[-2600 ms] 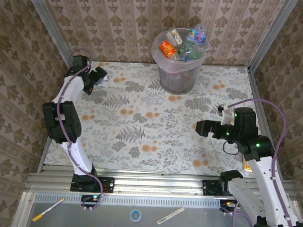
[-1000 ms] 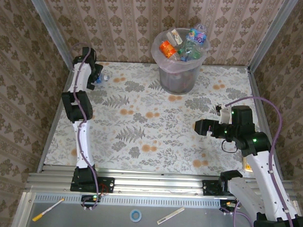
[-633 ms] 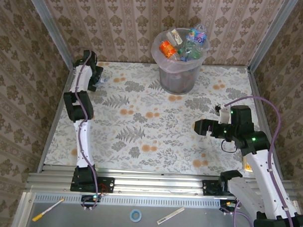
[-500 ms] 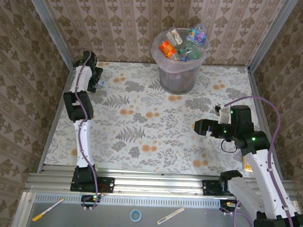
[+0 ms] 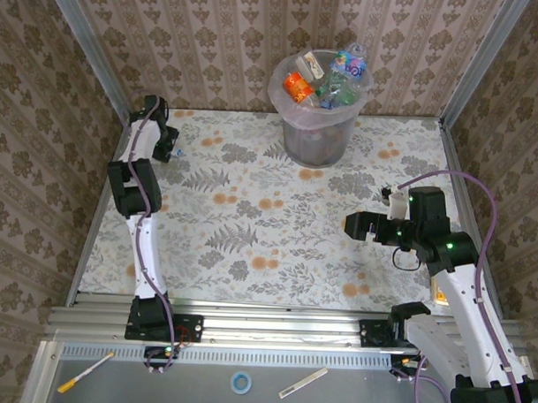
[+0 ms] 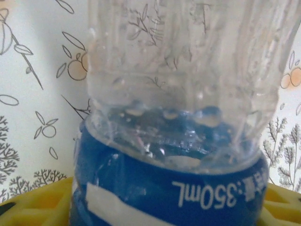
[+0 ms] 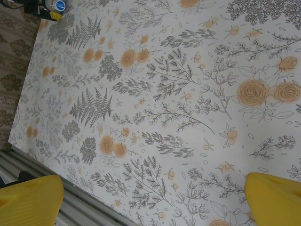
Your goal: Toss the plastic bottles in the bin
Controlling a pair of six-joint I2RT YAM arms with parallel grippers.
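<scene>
Bottle with a blue label sits clamped in the left hand, and the bin lies to its right along the table at its far edge.

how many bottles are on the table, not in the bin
1: a blue-labelled bottle at the far left corner of the table, between the fingers of the left gripper. The others seen lie in the bin; more may be hidden.

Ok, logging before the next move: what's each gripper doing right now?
Left gripper: closed on a clear bottle with a blue label.
Right gripper: open, holding nothing.
</scene>
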